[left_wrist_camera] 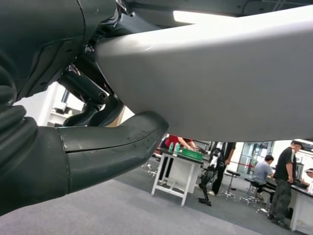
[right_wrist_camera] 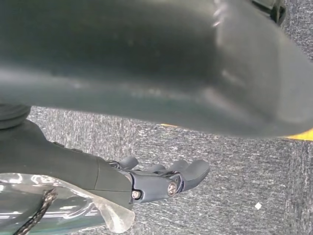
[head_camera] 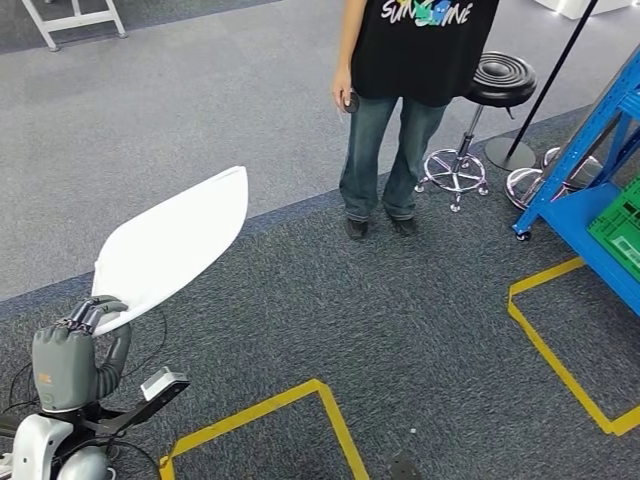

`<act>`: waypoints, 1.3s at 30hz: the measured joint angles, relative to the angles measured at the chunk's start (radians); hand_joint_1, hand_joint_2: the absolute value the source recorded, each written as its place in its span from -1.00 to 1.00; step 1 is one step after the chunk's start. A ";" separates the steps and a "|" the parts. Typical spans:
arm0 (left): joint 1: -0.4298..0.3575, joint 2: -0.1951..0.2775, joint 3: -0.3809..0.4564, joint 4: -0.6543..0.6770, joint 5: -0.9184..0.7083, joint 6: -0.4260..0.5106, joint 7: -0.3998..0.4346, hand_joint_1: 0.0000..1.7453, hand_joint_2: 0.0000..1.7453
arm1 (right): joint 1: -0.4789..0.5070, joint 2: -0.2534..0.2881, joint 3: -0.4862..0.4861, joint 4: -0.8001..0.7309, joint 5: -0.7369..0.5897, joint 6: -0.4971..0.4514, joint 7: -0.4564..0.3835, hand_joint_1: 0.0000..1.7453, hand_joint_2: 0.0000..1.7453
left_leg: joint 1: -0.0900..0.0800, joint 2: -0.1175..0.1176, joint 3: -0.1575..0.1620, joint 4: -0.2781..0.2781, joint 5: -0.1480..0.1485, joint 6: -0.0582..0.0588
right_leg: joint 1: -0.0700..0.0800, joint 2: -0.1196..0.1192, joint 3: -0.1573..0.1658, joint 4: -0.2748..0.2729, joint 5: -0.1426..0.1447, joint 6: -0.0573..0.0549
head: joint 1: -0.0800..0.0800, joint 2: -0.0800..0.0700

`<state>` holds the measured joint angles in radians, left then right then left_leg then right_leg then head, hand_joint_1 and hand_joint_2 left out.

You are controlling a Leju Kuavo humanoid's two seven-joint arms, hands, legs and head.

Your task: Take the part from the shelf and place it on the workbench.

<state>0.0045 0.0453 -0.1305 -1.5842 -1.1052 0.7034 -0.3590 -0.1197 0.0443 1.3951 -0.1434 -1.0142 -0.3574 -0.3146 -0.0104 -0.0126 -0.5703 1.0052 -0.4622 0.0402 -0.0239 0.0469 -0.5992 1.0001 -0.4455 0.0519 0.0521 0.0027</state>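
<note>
Over grey carpet, my left robot hand [head_camera: 75, 350] grips the white, leaf-shaped part [head_camera: 173, 245] by its end; my right robot hand [right_wrist_camera: 162, 178] hangs with fingers loosely extended, empty.

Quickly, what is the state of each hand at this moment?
Left hand: holds the white part by its near end.
Right hand: holds nothing; whether its fingers are spread cannot be told.

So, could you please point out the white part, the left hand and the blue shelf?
white part [head_camera: 177, 243], head view, middle of its broad face.
left hand [head_camera: 72, 360], head view, grey back of the hand.
blue shelf [head_camera: 581, 215], head view, its lower deck.
</note>
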 joint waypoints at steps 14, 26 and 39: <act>0.004 0.002 0.001 -0.002 -0.003 0.000 0.002 1.00 1.00 | 0.000 0.002 0.010 0.000 0.002 -0.004 0.005 -1.00 -1.00 | 0.004 -0.059 -0.012 0.005 0.012 -0.022 | 0.002 -0.005 0.040 0.011 -0.041 -0.015 | 0.002 0.000; 0.003 0.008 0.000 0.002 -0.005 0.000 0.010 1.00 1.00 | 0.000 0.002 0.016 0.000 0.003 -0.006 0.008 -1.00 -1.00 | 0.019 0.006 -0.121 0.250 -0.080 -0.056 | 0.005 -0.102 0.042 0.004 -0.039 -0.044 | -0.004 0.000; -0.012 0.013 -0.002 0.002 -0.022 0.000 0.030 1.00 1.00 | 0.000 0.007 0.017 0.000 0.002 -0.011 0.011 -1.00 -1.00 | 0.002 -0.025 -0.008 -0.004 0.008 0.001 | 0.008 -0.048 -0.099 0.295 -0.169 -0.008 | 0.005 0.000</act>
<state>-0.0071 0.0585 -0.1328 -1.5822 -1.1268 0.7039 -0.3289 -0.1192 0.0515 1.4125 -0.1438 -1.0119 -0.3686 -0.3036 -0.0084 -0.0378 -0.5778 1.0013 -0.4537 0.0410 -0.0163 -0.0011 -0.6983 1.2954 -0.6142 0.0440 0.0570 0.0027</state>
